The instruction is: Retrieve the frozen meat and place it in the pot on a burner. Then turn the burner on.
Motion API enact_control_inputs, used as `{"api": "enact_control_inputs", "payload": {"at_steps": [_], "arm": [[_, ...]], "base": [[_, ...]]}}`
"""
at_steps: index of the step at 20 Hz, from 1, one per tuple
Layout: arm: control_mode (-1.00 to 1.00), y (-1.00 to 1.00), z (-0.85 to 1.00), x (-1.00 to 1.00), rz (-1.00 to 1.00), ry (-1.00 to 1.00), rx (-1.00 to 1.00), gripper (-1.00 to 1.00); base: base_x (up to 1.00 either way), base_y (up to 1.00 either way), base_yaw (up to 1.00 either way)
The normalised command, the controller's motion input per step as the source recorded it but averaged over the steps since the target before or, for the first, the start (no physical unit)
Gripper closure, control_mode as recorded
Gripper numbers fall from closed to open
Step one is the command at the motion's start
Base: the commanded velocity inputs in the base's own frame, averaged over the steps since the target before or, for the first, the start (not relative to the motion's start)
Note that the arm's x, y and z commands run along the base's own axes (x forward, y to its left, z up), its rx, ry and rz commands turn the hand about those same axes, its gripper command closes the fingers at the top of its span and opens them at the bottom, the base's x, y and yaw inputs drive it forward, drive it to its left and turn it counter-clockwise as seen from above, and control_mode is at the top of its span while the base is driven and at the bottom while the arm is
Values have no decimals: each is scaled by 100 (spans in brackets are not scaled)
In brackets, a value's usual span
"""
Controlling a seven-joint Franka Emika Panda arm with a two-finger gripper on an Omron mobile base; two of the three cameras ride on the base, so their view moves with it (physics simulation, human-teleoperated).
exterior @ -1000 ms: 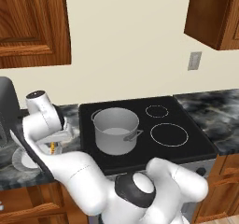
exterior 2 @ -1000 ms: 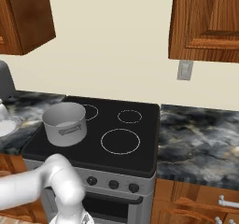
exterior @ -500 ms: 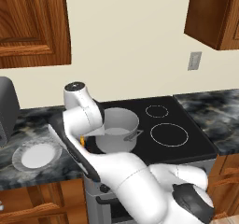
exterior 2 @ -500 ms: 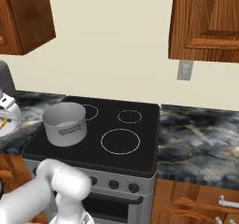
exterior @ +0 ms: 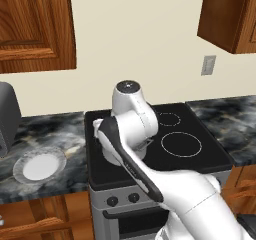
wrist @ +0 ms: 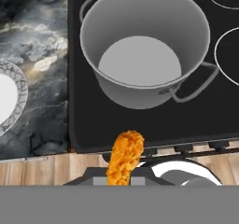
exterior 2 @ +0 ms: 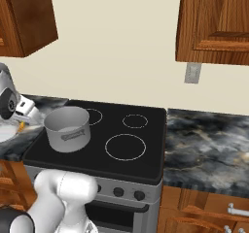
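The frozen meat, a small orange curved piece, hangs in my gripper, which is shut on it. In the hand view it sits short of the pot, over the stove's front edge. The pot is grey steel with two loop handles, holds nothing, and stands on the front left burner. In the right base view my gripper hovers to the left of the pot, with an orange speck of the meat under it. From the left base camera my arm covers most of the pot.
A round grey plate with a white centre lies on the dark marble counter left of the stove. Knobs line the stove's front panel. Wooden cabinets hang above on both sides, and a grey appliance stands at far left.
My arm has swung from the plate on the left counter toward the stove, carrying the meat. The hand now hangs close to the pot. Pot and plate have stayed put.
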Motion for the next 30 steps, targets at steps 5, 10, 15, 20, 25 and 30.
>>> {"api": "enact_control_inputs", "payload": {"at_steps": [5,10,15,20,25,30], "arm": [[-100,-72,6,8,-9,1,0,100],[-100,-24,19,31,-1,5,0,100],[-100,-2,8,29,0,7,0,100],[-100,0,0,29,0,3,0,100],[-100,0,-7,34,0,0,0,100],[-100,-7,-17,41,0,2,0,100]], "base": [[0,0,0],[0,0,0],[0,0,0],[0,0,0],[0,0,0],[0,0,0]]}}
